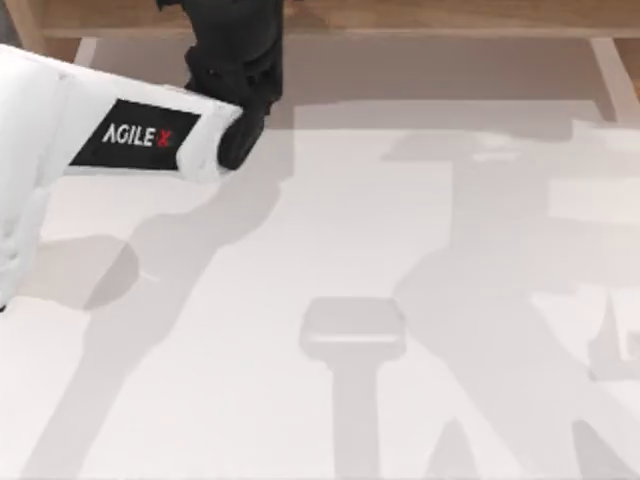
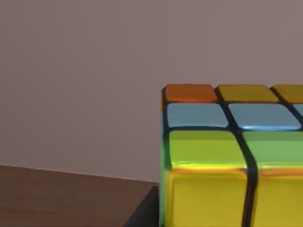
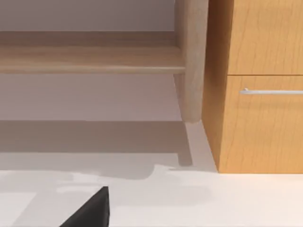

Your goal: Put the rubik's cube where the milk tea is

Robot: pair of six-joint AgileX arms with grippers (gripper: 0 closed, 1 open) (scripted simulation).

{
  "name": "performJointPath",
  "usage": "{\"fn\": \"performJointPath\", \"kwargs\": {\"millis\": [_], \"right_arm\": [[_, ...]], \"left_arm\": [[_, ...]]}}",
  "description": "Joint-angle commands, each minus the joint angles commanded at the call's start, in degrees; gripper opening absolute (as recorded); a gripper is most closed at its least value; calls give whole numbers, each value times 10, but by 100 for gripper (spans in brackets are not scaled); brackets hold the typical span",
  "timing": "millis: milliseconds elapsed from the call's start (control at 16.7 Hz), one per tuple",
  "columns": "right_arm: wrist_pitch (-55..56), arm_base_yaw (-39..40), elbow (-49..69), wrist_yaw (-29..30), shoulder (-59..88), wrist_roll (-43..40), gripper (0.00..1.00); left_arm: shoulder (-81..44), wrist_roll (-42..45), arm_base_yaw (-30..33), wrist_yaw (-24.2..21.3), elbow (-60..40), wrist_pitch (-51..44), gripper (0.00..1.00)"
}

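Observation:
The rubik's cube (image 2: 227, 161) shows very close in the left wrist view, with yellow, green, blue and orange stickers split by dark lines. It is held in my left gripper above a dark wooden surface (image 2: 66, 198) in front of a plain wall. My left arm reaches from the table's left to its back edge, and my left gripper (image 1: 232, 60) is a black mass over the wooden ledge there. A dark part of my right gripper (image 3: 92, 210) hangs low over the white table. The milk tea is out of view.
A wooden ledge (image 1: 450, 18) runs along the back of the white table (image 1: 300, 260). In the right wrist view a wooden cabinet (image 3: 258, 118) with a metal drawer handle (image 3: 272, 91) stands beside a pale post (image 3: 191, 61). Arm shadows lie across the table.

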State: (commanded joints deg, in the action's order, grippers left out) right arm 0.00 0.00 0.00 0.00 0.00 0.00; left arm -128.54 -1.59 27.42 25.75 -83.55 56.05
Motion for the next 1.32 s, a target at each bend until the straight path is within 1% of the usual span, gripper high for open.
{"fn": "performJointPath", "kwargs": {"millis": [120, 240, 480, 960, 1140, 1320], "right_arm": [[0, 0, 0, 0, 0, 0, 100], [0, 0, 0, 0, 0, 0, 100], [0, 0, 0, 0, 0, 0, 100], [0, 0, 0, 0, 0, 0, 100], [0, 0, 0, 0, 0, 0, 100], [0, 0, 0, 0, 0, 0, 100]], "left_arm": [[-2, -15, -7, 0, 6, 3, 0], [-10, -22, -6, 7, 14, -17, 0], [-18, 12, 18, 16, 13, -71, 0], [-7, 29, 30, 14, 9, -81, 0], [32, 50, 67, 8, 7, -112, 0], [88, 83, 116, -3, 4, -168, 0]]}}
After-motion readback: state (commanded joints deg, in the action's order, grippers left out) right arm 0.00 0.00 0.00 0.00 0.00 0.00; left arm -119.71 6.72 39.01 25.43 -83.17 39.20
